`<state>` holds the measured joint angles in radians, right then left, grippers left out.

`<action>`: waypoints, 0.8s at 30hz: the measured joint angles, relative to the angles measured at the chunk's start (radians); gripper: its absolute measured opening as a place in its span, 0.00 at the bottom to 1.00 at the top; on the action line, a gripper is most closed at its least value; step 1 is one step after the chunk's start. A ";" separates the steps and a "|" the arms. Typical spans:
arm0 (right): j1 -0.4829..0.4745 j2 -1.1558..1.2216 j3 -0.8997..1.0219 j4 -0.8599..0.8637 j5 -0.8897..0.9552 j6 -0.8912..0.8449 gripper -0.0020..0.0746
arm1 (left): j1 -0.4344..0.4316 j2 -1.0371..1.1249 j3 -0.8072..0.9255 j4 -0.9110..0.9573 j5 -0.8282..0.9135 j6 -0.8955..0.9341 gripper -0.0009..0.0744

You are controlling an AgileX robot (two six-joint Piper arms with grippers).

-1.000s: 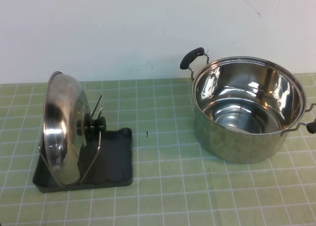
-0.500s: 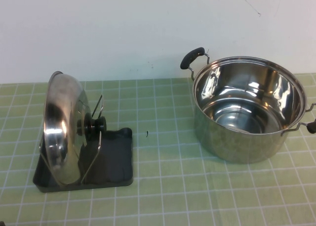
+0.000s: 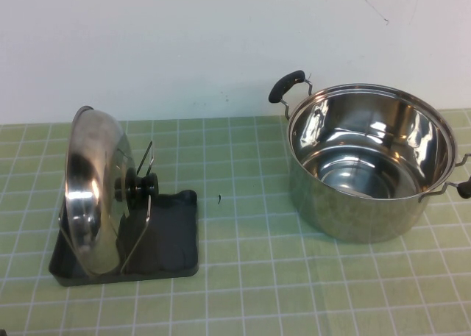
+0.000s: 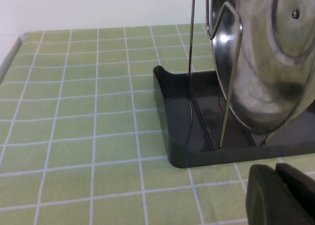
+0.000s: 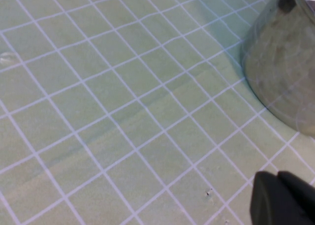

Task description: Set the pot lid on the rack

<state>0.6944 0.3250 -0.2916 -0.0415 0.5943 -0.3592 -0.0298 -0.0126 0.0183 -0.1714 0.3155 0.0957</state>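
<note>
Domed shiny steel pot lid point(image 3: 92, 192) is standing on edge in the thin wire rack point(image 3: 151, 237), black knob facing the pot point(image 3: 368, 159), dark plastic tray underneath. My left gripper point(image 4: 283, 193) is held up beside the tray, fingers pressed together. My right gripper point(image 5: 285, 198) is hovering over green grid mat point(image 3: 243, 277) near the pot, also closed.
</note>
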 joint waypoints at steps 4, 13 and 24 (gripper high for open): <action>0.000 0.000 0.000 0.000 0.000 0.000 0.02 | 0.000 0.000 0.000 0.000 0.000 0.002 0.01; 0.000 0.000 0.000 0.000 0.000 0.000 0.02 | 0.000 0.000 0.000 0.000 0.002 0.013 0.01; 0.000 0.000 0.000 0.000 0.000 0.000 0.02 | 0.000 0.000 0.000 0.000 0.002 0.019 0.01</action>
<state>0.6944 0.3250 -0.2916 -0.0415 0.5943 -0.3592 -0.0298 -0.0126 0.0183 -0.1714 0.3173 0.1148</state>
